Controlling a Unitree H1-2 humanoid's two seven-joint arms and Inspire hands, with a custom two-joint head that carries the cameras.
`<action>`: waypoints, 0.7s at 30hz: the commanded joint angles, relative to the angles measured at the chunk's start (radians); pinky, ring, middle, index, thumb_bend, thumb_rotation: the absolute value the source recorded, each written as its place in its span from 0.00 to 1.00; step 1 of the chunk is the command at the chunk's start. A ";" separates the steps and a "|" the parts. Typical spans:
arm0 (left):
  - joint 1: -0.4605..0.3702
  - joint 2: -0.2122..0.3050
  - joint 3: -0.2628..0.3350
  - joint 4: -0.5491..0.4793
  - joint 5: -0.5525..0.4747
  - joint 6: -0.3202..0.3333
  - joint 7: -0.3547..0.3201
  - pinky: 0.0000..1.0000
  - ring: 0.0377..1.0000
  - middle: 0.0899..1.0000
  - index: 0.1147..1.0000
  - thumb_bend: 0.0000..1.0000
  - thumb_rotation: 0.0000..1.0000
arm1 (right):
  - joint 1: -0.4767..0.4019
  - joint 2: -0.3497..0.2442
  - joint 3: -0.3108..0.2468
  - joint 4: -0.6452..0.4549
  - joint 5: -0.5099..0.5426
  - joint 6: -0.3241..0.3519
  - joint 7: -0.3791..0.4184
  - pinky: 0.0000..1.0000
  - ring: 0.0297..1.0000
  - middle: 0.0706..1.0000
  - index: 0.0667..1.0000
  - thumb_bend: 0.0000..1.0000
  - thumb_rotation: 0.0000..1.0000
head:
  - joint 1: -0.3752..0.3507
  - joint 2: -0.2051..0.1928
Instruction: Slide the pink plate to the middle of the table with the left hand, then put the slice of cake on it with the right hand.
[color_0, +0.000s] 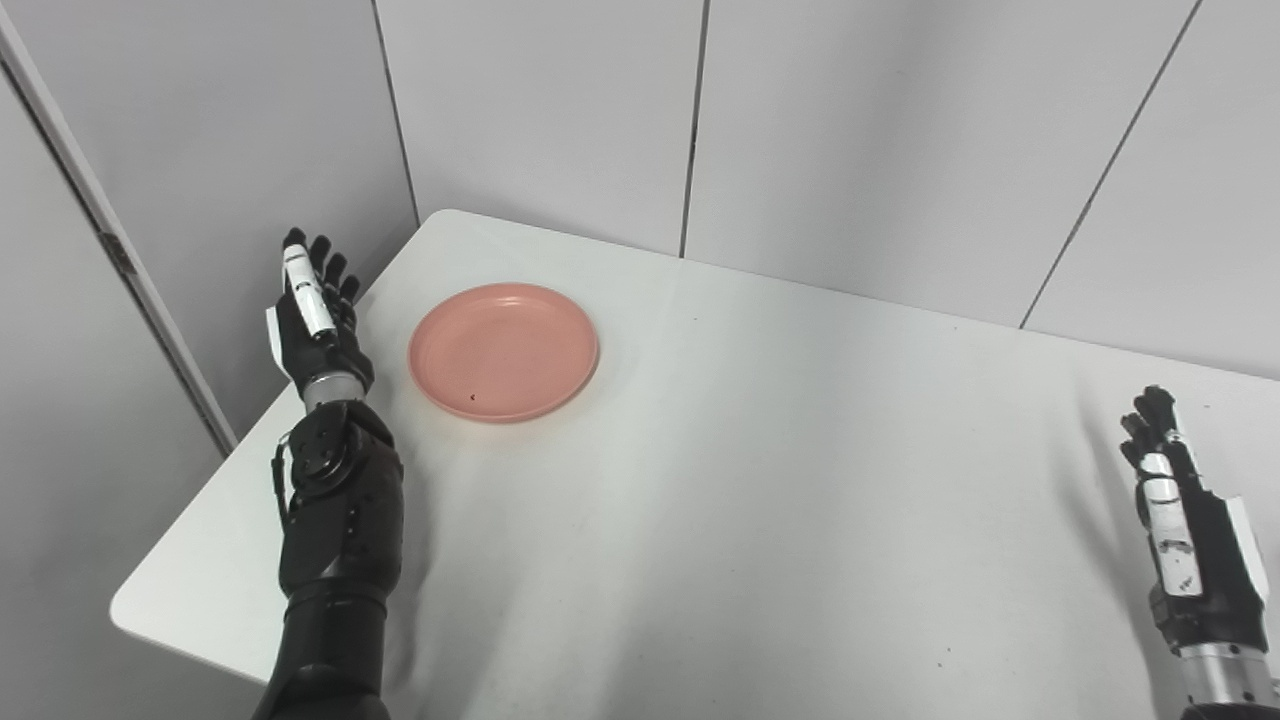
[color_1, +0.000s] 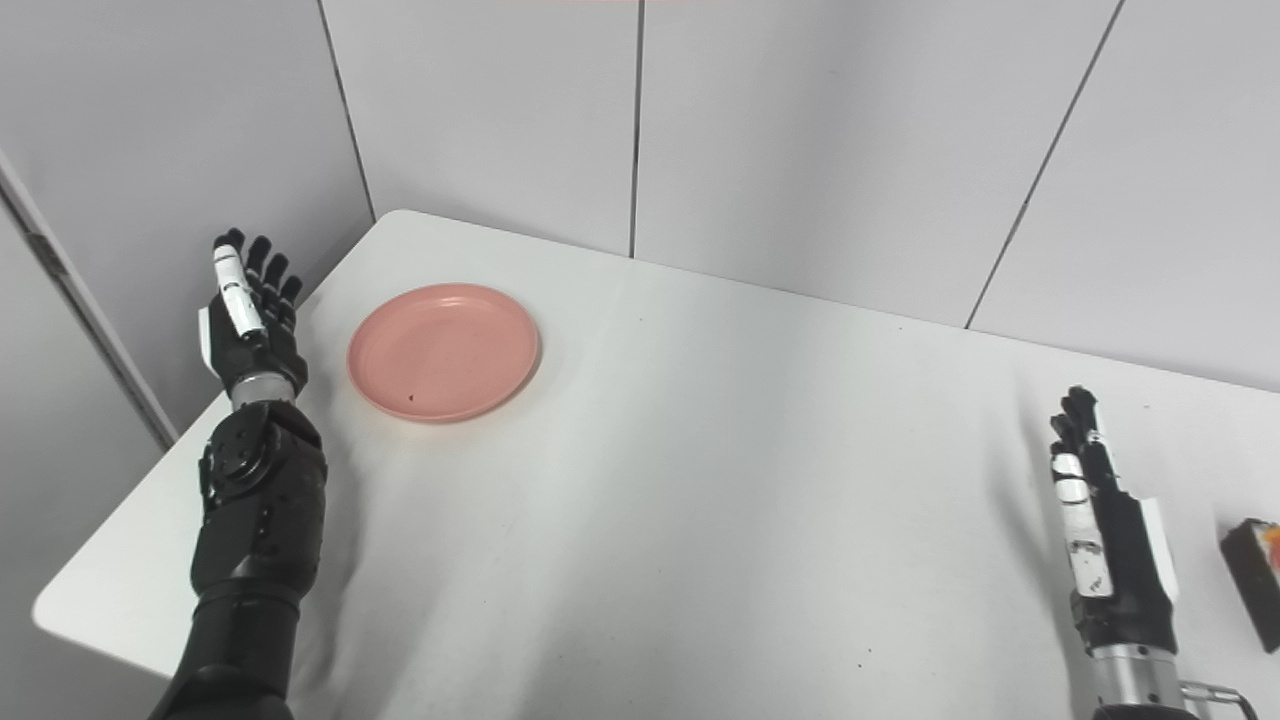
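One pink plate (color_0: 503, 351) and one cake slice (color_1: 1256, 580) lie well apart; left hand (color_0: 313, 325) and right hand (color_0: 1185, 525) empty, fingers spread.

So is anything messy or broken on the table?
Nothing is broken or spilled. The pink plate lies flat, with only one tiny dark speck near its front rim. The slice of cake sits at the table's right edge, partly out of view.

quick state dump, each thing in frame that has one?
pink plate: empty, flat on the table's far left, not touched by either robot hand.
slice of cake: on the table at the right edge, cut off by the frame, not held.
left hand: open, fingers up, beside the plate, apart from it.
right hand: open, holding nothing, left of the cake.
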 joint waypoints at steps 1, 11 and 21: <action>-0.046 0.039 -0.005 -0.001 0.000 -0.035 -0.019 0.92 0.93 0.93 0.92 0.40 1.00 | 0.068 0.023 0.005 0.043 0.002 -0.012 -0.008 0.99 0.98 0.99 0.98 0.34 1.00 | -0.001 0.002; -0.050 0.043 -0.012 0.048 -0.013 -0.023 -0.025 0.91 0.90 0.91 0.91 0.39 1.00 | 0.070 0.027 0.007 0.031 -0.014 -0.003 -0.018 1.00 0.98 0.99 0.98 0.33 1.00 | -0.002 0.002; -0.041 0.032 -0.031 0.062 -0.021 0.026 -0.035 0.91 0.90 0.90 0.90 0.38 1.00 | 0.076 0.032 0.010 0.016 -0.026 0.008 -0.027 0.99 0.98 0.99 0.98 0.31 1.00 | -0.008 0.005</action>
